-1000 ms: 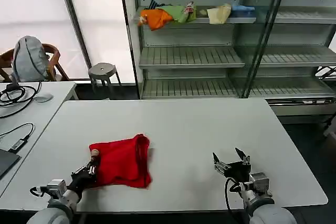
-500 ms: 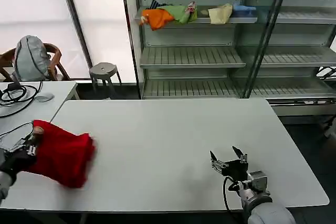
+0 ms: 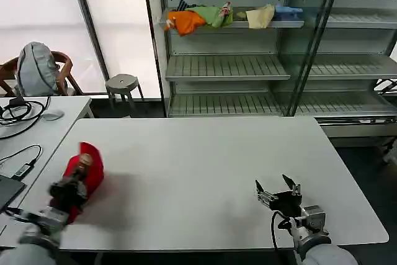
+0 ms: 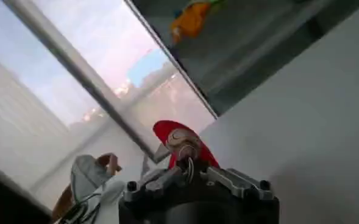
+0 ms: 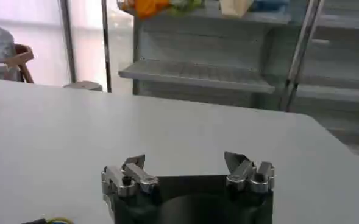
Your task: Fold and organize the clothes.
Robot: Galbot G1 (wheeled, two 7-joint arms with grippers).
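Observation:
The red T-shirt (image 3: 90, 169) is bunched into a folded bundle at the left edge of the white table (image 3: 205, 172), lifted and tilted. My left gripper (image 3: 75, 181) is shut on the bundle's upper end. In the left wrist view the red cloth (image 4: 182, 143) sticks up from between the closed fingers of the left gripper (image 4: 188, 169). My right gripper (image 3: 277, 188) rests open near the table's front right, well away from the shirt, with nothing between its fingers (image 5: 133, 164).
A second table (image 3: 25, 134) with cables and a laptop corner stands to the left. Metal shelving (image 3: 248, 60) behind holds orange, green, cream and blue garments (image 3: 217, 17). A stool (image 3: 121, 83) and a chair with a grey bag (image 3: 36, 69) stand at the back left.
My left gripper swung the red bundle from the table's front left out past the left edge, then back in to the left edge. The right gripper barely moved.

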